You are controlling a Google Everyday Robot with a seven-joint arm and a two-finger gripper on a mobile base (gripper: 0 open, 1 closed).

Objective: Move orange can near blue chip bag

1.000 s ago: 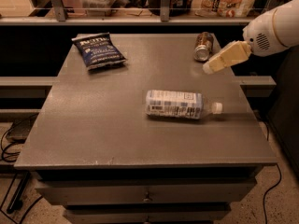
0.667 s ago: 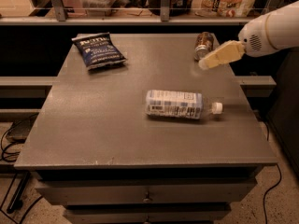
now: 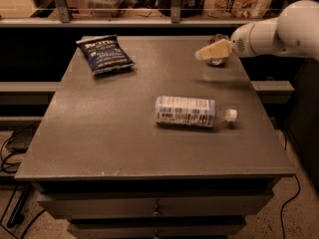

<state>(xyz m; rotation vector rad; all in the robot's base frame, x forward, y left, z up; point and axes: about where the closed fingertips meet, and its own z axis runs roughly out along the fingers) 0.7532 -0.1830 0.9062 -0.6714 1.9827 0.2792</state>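
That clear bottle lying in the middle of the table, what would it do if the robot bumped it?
Lying on its side, the bottle would probably roll if pushed sideways. It looks like thin plastic, so likely light and a bit squashy. The gripper hangs by the orange can at the far right, away from the bottle.

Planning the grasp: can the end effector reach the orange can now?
Likely yes: the end effector is right at the can, nothing stands between them, and the bottle lies well clear.
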